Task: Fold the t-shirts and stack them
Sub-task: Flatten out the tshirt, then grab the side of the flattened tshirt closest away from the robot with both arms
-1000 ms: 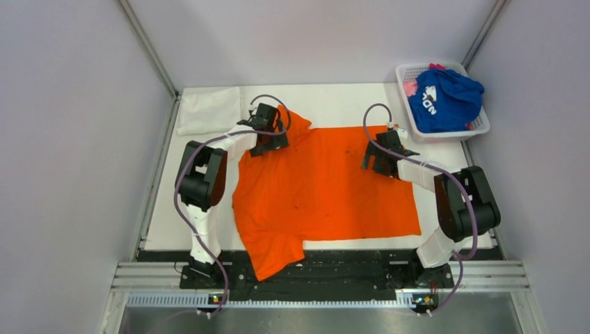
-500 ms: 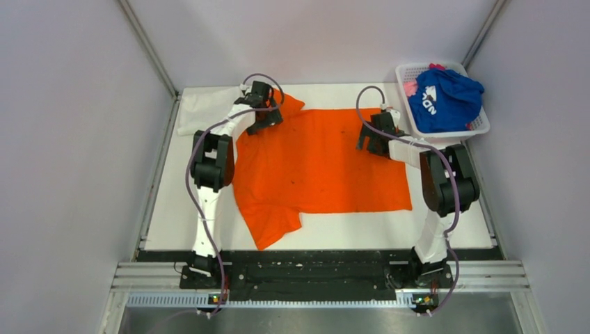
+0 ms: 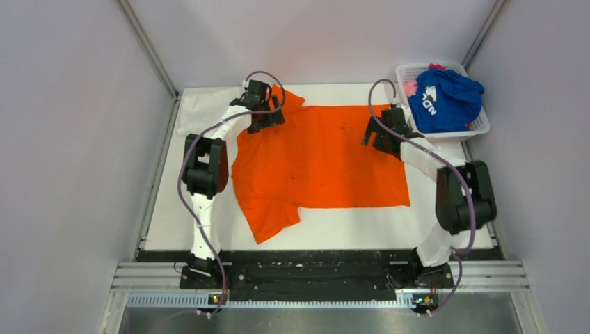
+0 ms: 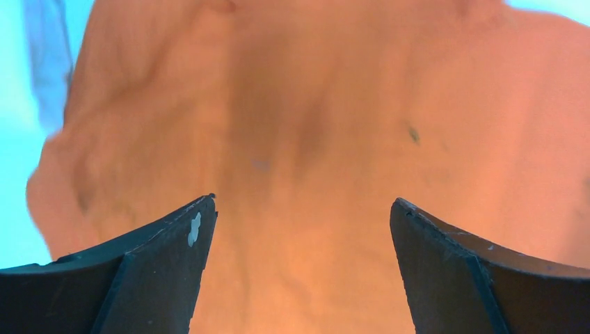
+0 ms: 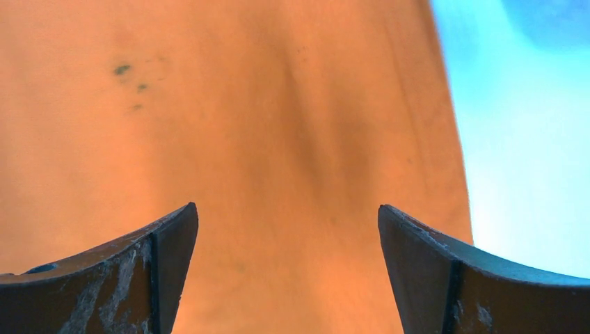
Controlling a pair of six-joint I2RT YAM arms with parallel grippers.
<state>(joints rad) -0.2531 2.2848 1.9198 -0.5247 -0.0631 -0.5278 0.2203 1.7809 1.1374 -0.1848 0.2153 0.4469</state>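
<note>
Orange t-shirt beneath both outstretched arms

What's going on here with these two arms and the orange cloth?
Two robot arms are working on an orange t-shirt spread flat on the table. The left pincer is open over its far sleeve and the right pincer is open near its hem. Neither grips the cloth. A blue t-shirt and a pink one wait in the white basket.
</note>
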